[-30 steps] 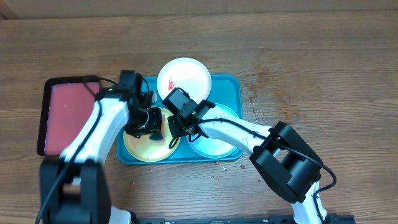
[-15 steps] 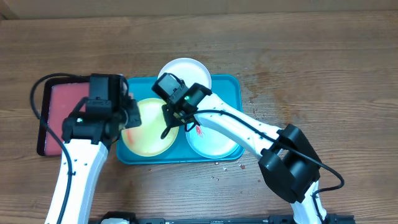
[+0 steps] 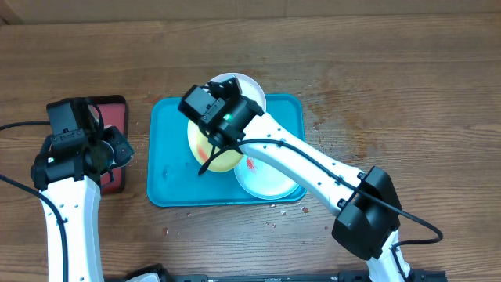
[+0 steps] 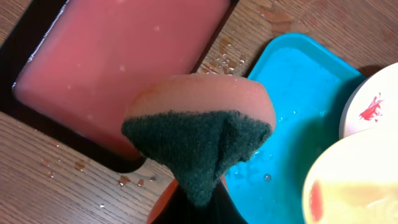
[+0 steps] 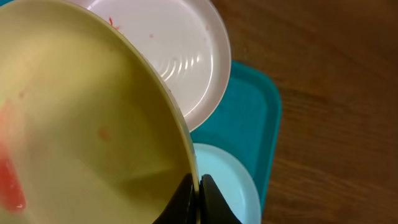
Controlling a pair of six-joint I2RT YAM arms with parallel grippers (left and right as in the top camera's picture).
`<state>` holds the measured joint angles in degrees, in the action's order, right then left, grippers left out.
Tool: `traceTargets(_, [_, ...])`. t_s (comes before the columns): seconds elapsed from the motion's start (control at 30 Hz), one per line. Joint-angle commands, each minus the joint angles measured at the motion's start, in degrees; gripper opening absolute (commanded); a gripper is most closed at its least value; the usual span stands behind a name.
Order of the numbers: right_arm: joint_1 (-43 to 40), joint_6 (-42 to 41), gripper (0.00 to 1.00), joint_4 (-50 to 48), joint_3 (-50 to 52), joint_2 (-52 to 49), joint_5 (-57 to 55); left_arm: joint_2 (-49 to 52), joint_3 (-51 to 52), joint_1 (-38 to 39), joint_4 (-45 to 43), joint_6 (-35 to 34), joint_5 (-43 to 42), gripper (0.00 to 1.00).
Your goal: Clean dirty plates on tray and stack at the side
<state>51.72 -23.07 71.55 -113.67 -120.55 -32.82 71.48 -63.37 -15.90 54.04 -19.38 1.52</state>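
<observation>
While the overhead camera is taking in both arms at once, only the wrist cameras are showing the grips. The left wrist view is showing the left gripper [image 4: 198,206] pinching an orange sponge [image 4: 199,124], its green scouring face toward the lens. The sponge is hanging over the right edge of the dark-rimmed tray [image 4: 124,56] with the pink inside. Overhead, that sponge is lying hidden beneath the wrist.

The right wrist view is showing the right gripper [image 5: 198,185] clamping its jaws on the rim of the yellow-green plate [image 5: 81,124], which is tilting steeply and carrying a red smear. The white plate [image 5: 180,56] is lying behind it and the pale blue plate [image 5: 227,180] beside it, both on the teal tray [image 3: 168,176]. Only the overhead view is showing a red smear on the blue plate.

From above, the right arm is stretching leftward across the teal tray, its wrist over the tray's middle. The left arm is reaching up from the near edge with its wrist over the dark-rimmed tray, well apart from the plates.
</observation>
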Motion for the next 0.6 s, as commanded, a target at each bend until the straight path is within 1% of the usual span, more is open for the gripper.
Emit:
traceTargets(0.0, [2.67, 7.96, 0.04, -0.11, -3.54, 0.44, -11.28, 0.52, -0.85, -0.37, -0.31, -0.59, -0.94, 0.04])
traceTargets(0.07, [4.07, 10.82, 0.04, -0.15, -3.80, 0.44, -15.21, 1.20, -0.85, -0.37, -0.26, -0.59, -0.96, 0.04])
traceTargets(0.1, [5.22, 12.74, 0.04, -0.07, -3.80, 0.44, -19.23, 1.66, -0.85, -0.35, -0.22, -0.59, -0.96, 0.04])
traceTargets(0.33, [9.81, 19.52, 0.04, -0.68, -3.80, 0.44, -31.43, 3.21, -0.85, -0.35, 0.04, -0.59, -0.98, 0.04])
traceTargets(0.43, [11.08, 20.39, 0.04, -1.20, -3.80, 0.44, -34.36, 3.21, -0.85, -0.37, 0.02, -0.59, -1.03, 0.04])
traceTargets(0.57, [11.50, 20.37, 0.04, -1.20, -3.80, 0.44, -34.67, 3.21, -0.85, -0.35, 0.02, -0.59, -1.14, 0.04])
